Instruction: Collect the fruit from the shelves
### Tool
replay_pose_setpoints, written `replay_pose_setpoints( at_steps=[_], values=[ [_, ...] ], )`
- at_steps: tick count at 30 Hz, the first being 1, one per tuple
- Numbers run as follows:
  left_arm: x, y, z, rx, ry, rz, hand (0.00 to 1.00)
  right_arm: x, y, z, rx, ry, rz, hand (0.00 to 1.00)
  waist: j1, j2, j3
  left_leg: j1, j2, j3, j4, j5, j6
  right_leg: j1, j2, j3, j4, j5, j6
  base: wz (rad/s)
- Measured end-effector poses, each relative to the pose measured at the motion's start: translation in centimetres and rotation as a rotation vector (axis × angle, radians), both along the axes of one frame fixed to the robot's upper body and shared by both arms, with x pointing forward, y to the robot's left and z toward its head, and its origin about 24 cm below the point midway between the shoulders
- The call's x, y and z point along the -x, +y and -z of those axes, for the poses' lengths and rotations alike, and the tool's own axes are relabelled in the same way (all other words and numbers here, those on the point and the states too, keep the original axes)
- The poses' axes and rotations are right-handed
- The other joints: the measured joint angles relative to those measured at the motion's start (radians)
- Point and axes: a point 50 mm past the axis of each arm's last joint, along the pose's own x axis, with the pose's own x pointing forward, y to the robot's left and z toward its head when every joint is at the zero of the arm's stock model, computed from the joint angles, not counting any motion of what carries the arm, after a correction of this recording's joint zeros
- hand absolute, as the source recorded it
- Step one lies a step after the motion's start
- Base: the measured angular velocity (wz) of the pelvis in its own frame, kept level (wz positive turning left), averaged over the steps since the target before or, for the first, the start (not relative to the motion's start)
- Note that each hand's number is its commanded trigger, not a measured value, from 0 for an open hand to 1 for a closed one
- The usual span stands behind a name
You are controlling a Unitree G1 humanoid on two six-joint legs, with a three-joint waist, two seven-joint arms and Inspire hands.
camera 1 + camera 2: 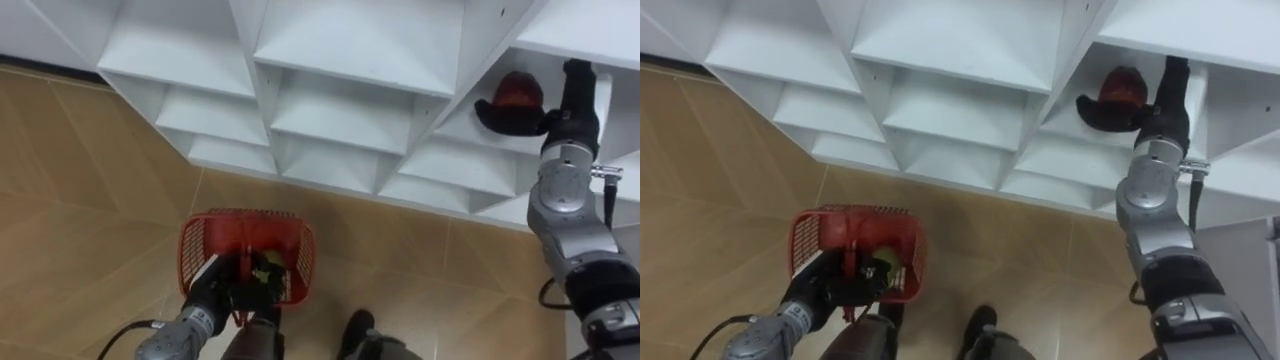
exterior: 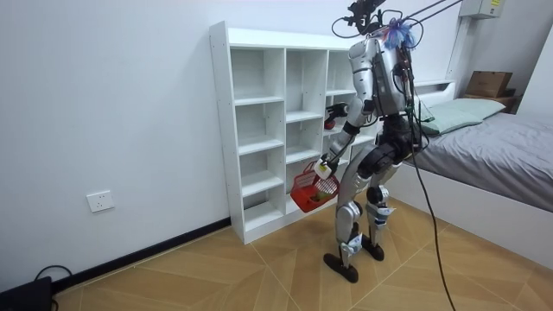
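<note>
you're standing close up to the tall white wooden cubby shelf (image 1: 350, 60), facing it, feet on the tan wood-plank floor (image 1: 90, 180). your right hand (image 1: 508, 117) is reached into a cubby in the shelf's right-hand column, its dark fingers wide open beside the round red fruit (image 1: 519, 89), which sits on that cubby's board. your left hand (image 1: 214, 284) hangs low by your leg, fingers wrapped round the handle of the red mesh plastic basket (image 1: 196, 245). the basket hangs above the floor just in front of the shelf's lower cubbies. inside it, near the handle, lies a yellow-green fruit (image 1: 268, 268); you can't tell what kind. in the room view, a grey-covered bed (image 2: 501, 164) stands behind you.
</note>
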Motion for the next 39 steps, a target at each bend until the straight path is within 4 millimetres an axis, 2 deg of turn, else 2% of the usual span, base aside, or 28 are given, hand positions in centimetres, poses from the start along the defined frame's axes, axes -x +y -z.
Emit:
replay_pose_setpoints(
  at_steps=[7,17,23,31,39],
  values=[
    [-0.3,-0.6,-0.3,0.0,-0.013,0.035,1.0,0.1,-0.2,0.4,0.005,0.019,0.012,0.0,0.009,0.001,0.0008,-0.025,-0.004,-0.008,0.015,0.0,0.0,-0.016,-0.013,-0.021,0.018,-0.006,-0.004,0.06],
    [-0.6,-1.0,-0.5,-0.005,-0.02,0.064,1.0,-0.5,-0.4,0.5,0.072,0.086,0.02,0.0,0.017,-0.001,0.0025,-0.038,-0.006,-0.011,0.015,0.0,-0.001,-0.03,-0.016,-0.021,0.035,-0.016,-0.006,0.03],
    [-0.6,-1.0,-0.8,-0.006,-0.03,0.075,1.0,-0.3,-0.8,1.3,0.072,0.15,0.039,0.0,0.016,-0.004,0.0045,-0.048,-0.016,-0.012,0.019,0.001,-0.001,-0.047,-0.029,-0.021,0.051,-0.025,-0.004,0.02],
    [-0.6,-1.4,-0.8,-0.008,-0.03,0.105,1.0,0.1,-1.7,2.1,0.022,0.192,0.067,0.0,0.017,-0.006,0.0053,-0.046,-0.017,-0.011,0.016,0.001,-0.001,-0.047,-0.03,-0.023,0.049,-0.025,-0.004,0.0],
    [-0.5,-1.4,-0.8,-0.005,-0.029,0.11,1.0,0.1,-2.2,2.0,0.025,0.208,0.04,0.0,0.018,-0.006,0.0054,-0.043,-0.016,-0.011,0.015,0.001,-0.001,-0.043,-0.03,-0.022,0.049,-0.025,-0.004,0.0]
  ],
)
